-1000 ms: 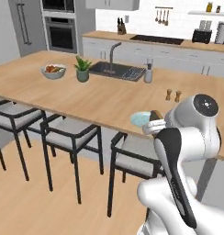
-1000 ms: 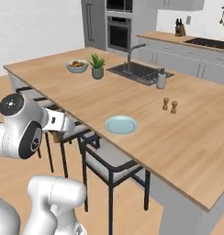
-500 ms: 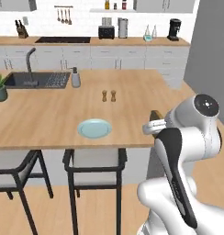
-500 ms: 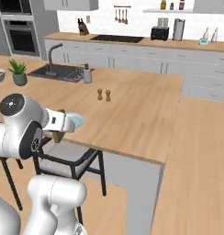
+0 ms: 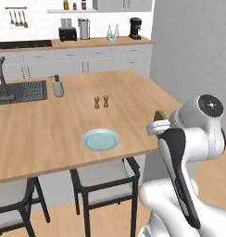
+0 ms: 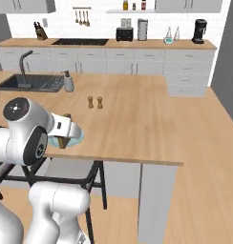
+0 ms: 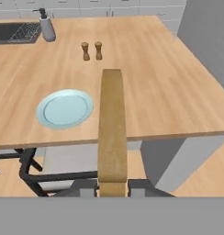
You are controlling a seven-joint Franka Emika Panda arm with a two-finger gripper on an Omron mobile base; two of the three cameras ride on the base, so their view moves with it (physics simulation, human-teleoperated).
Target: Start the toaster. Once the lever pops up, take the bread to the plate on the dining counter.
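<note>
Edge-on, the bread (image 7: 112, 124) sits clamped in the gripper (image 7: 112, 186), held off the dining counter's (image 7: 169, 87) near edge; the plate (image 7: 64, 108) lies just inside that edge.

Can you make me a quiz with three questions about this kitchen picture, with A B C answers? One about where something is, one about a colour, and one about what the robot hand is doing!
1. Where is the plate?
A. on the dining counter
B. in the sink
C. on a stool

2. What colour is the plate?
A. red
B. pale blue
C. black

3. What is the gripper doing?
A. hanging open
B. holding the bread
C. pressing the toaster

Answers: 1 A, it lies flat on the wood near the front edge. 2 B, the hand view shows it pale teal-blue. 3 B, the slice stands edge-on between the fingers.
</note>
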